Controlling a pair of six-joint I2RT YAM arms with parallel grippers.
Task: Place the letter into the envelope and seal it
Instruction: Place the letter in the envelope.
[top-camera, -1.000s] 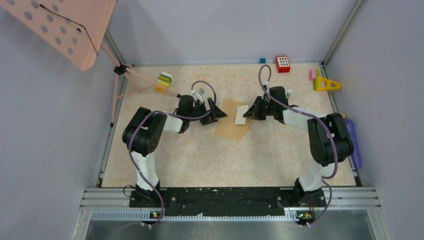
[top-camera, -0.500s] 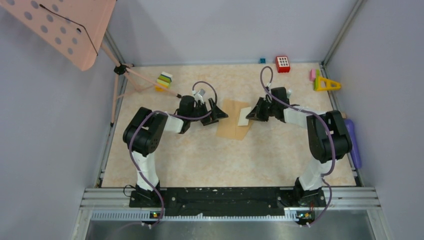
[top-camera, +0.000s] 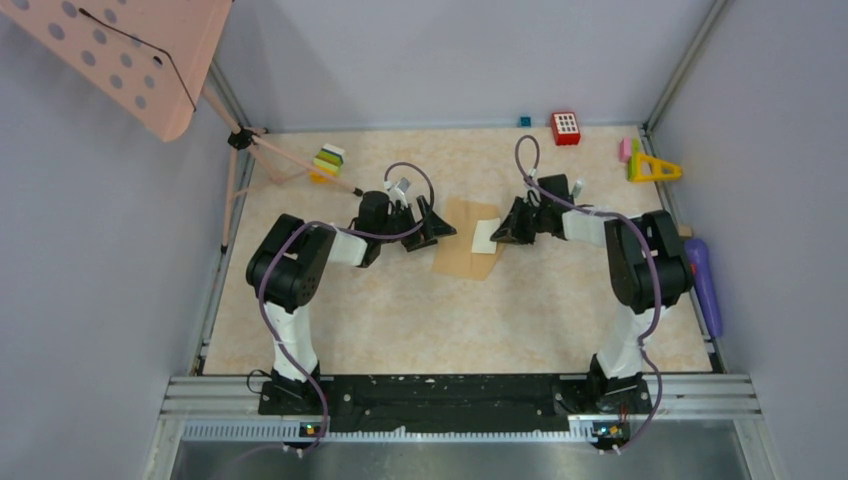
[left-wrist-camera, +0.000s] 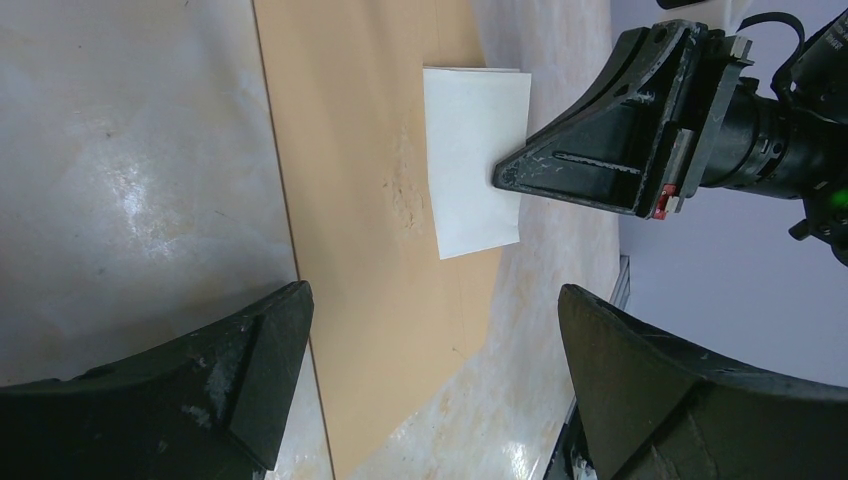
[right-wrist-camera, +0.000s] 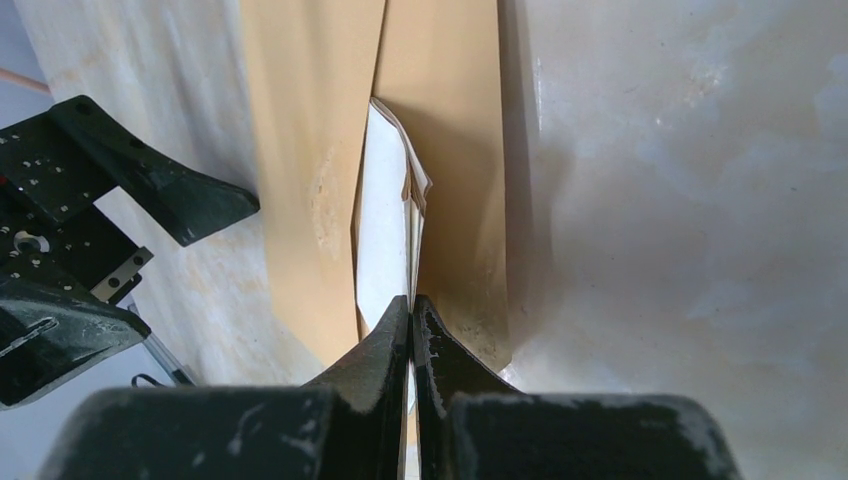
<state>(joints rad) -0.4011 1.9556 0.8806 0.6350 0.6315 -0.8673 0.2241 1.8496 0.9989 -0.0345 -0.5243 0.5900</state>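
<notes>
Open tabletop (top-camera: 420, 320) before you, near side of the envelope (top-camera: 458, 258); stand leg (top-camera: 300, 166) and red block (top-camera: 566, 127) far back.

Soft, even light throughout, faint glare on the glossy table (left-wrist-camera: 130, 200), wrist views' near edges slightly blurred.

Robot test cell in a lab

Plain grey panel walls (top-camera: 450, 60) box in a beige marble-patterned desk (top-camera: 400, 320). A slotted aluminium rail (top-camera: 460, 395) along its near edge carries two black-and-white cabled arms (top-camera: 290, 265). A pink perforated stand (top-camera: 140, 50) and coloured plastic toy blocks (top-camera: 566, 128) sit at its far edge.
</notes>
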